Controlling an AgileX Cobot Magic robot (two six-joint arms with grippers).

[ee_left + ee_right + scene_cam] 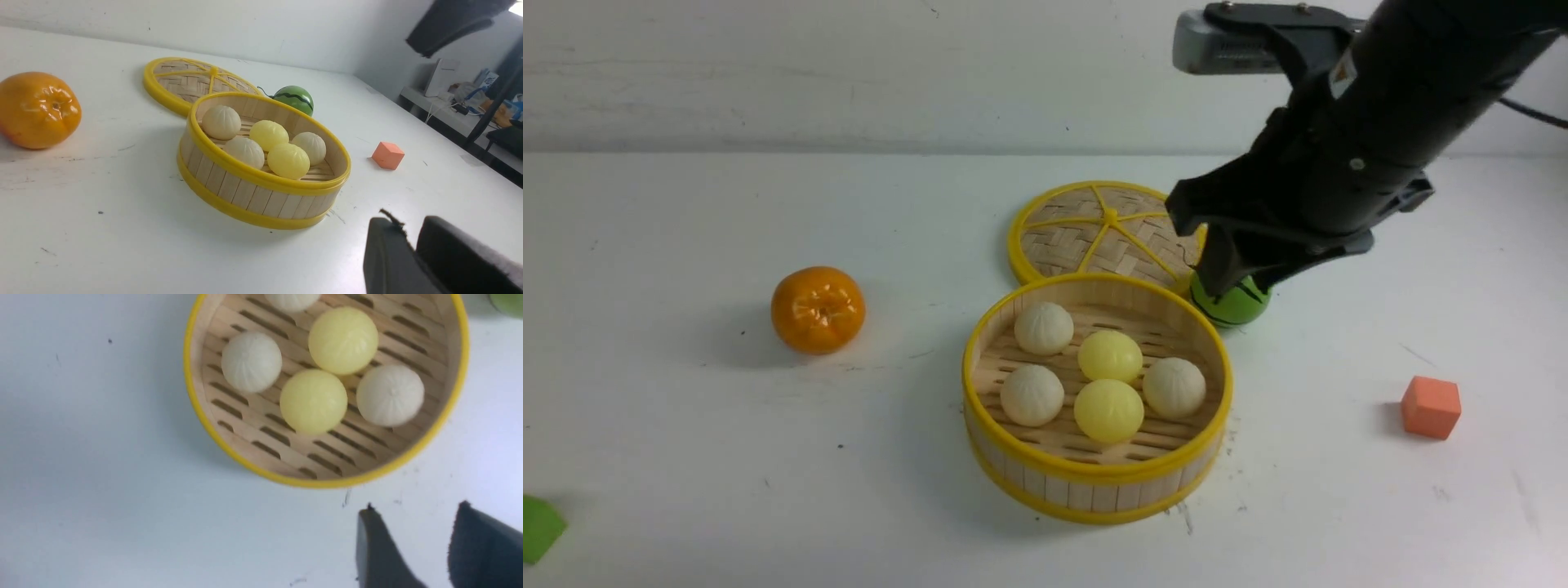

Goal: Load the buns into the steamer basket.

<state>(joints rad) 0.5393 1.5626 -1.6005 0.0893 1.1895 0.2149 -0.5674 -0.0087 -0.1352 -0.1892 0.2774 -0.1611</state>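
Front view: all five buns [1110, 356] sit inside the steamer basket [1094, 490]; the right pincer [1217, 273] hangs just beyond its far-right rim.

Left wrist: left pincer [412, 249] pressed almost together, empty, near-right of the basket.

Right wrist: right pincer [412, 535] spread, empty.

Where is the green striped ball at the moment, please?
In the front view the green striped ball sits on the table behind the steamer basket on its right, beside the woven lid, partly hidden under the right gripper.
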